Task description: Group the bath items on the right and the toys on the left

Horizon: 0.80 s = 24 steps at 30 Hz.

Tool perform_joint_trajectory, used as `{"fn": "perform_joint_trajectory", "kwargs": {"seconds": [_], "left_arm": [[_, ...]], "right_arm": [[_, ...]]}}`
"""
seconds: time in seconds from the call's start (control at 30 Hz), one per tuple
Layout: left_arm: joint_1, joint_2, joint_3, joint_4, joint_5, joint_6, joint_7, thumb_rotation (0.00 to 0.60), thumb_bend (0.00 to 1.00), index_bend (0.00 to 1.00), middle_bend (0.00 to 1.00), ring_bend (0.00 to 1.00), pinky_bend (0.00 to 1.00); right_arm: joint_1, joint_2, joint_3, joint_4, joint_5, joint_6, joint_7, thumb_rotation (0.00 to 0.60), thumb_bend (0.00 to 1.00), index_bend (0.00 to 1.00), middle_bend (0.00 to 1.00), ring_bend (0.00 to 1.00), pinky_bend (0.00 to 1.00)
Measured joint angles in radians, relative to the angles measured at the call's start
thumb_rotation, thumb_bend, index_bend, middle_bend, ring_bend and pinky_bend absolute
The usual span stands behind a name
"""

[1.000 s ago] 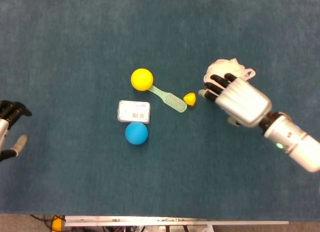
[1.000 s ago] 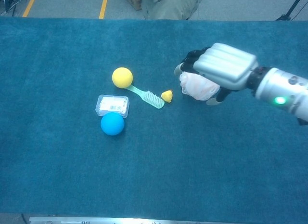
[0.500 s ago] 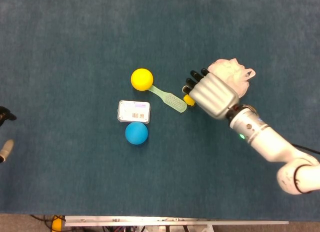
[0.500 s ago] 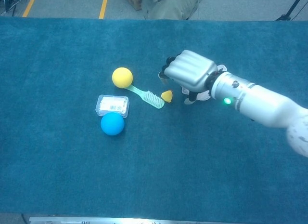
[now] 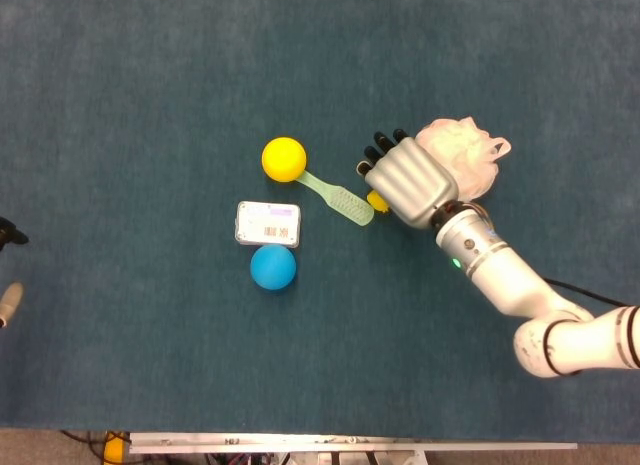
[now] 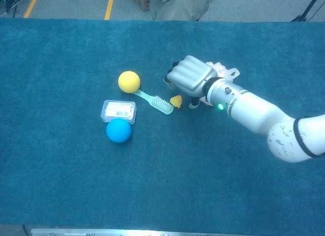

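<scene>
Yellow duck toy (image 6: 176, 100) lies just beside the green brush (image 5: 341, 199) — right hand (image 5: 405, 179) hovers over it, fingers curled (grip unclear); pink bath pouf (image 5: 462, 151) sits behind.

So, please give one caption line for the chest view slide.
Right hand hovers over small yellow toy beside green brush; pink bath pouf behind it.
</scene>
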Motion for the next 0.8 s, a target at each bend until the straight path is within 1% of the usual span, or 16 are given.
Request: {"fn": "perform_joint_trajectory", "kwargs": {"seconds": [0.27,0.53,0.8], "left_arm": [[0.000,0.005,0.003,-0.001,0.009,0.002,-0.010,0.600,0.34,0.32,0.28,0.23,0.22],[0.007,0.007,0.005,0.009,0.008,0.012,-0.025,0.600,0.34,0.32,0.28,0.23,0.21],[0.011,0.006,0.005,0.017,0.006,0.018,-0.034,0.600,0.34,0.32,0.27,0.23,0.21]], "right_arm": [[0.021,-0.061,-0.010,0.035,0.034,0.030,-0.041,0.600,0.05,0.42,0.33,0.20,0.32],[0.038,-0.097,-0.018,0.055,0.080,0.041,-0.079,0.600,0.08,0.45,0.33,0.20,0.32],[0.051,-0.123,-0.013,0.078,0.108,0.051,-0.085,0.600,0.11,0.49,0.33,0.20,0.32]]}}
